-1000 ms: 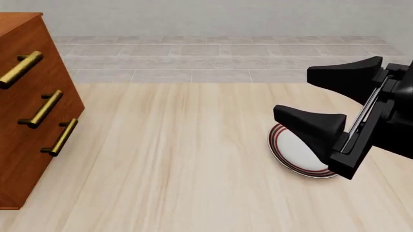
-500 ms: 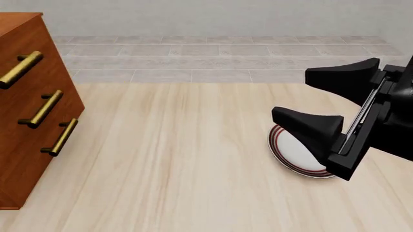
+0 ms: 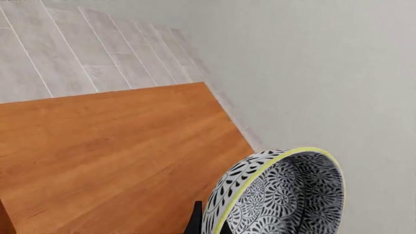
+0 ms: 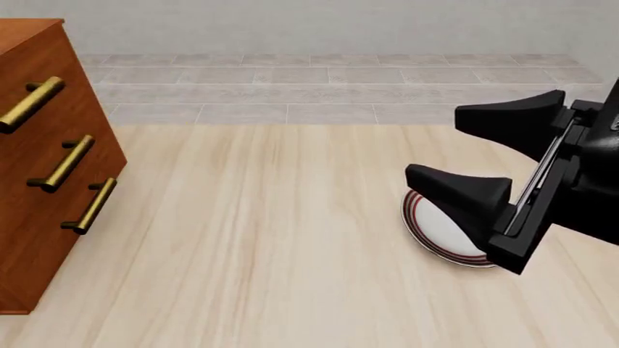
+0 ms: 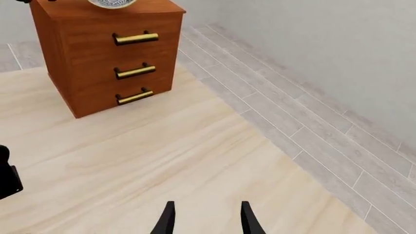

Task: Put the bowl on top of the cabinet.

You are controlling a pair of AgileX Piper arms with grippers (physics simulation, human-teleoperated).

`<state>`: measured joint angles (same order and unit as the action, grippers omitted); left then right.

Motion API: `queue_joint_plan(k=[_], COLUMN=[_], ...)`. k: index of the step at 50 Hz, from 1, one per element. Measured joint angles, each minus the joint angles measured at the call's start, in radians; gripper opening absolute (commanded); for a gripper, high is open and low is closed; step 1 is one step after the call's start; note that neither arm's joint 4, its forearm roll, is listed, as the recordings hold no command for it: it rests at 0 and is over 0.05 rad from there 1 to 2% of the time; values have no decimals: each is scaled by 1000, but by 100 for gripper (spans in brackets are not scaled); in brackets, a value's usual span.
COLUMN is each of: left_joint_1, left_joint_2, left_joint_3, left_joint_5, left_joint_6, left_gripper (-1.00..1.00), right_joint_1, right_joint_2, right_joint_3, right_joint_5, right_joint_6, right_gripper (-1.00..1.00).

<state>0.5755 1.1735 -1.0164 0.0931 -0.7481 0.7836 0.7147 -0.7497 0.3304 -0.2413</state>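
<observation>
Bowl (image 3: 279, 195) tilted on edge, mouth sideways, above the cabinet (image 3: 110, 156) top.

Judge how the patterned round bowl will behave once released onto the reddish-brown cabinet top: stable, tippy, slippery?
The deep round blue-grey-and-white patterned bowl looks rigid and glazed, so probably slippery and breakable. The left wrist view shows it tilted above the flat reddish-brown wooden cabinet top; released like this it may rock before settling.

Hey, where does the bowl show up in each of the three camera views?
Left wrist view: the bowl fills the lower right, tilted, held over the cabinet top.
Front view: the bowl is not in the picture; only the cabinet's front shows at left.
Right wrist view: the bowl peeks in at the top edge, above the cabinet.
Shared landmark: the cabinet.
</observation>
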Motion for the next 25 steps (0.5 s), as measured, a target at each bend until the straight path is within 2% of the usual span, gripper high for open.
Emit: queue_joint_plan(k=[4, 5, 25], left_joint_1=[0, 0, 11], left_joint_2=[-1, -2, -17], left_joint_3=[4, 4, 12], left_joint_5=[-7, -9, -27], left_joint_6=[-7, -9, -21], left_gripper=[-100, 100, 100], right_joint_1=[1, 1, 4], right_joint_2=[0, 0, 0], right_joint_3=[0, 0, 3], right_joint_5=[0, 1, -1], right_joint_6=[0, 0, -4], right_gripper=[100, 100, 100])
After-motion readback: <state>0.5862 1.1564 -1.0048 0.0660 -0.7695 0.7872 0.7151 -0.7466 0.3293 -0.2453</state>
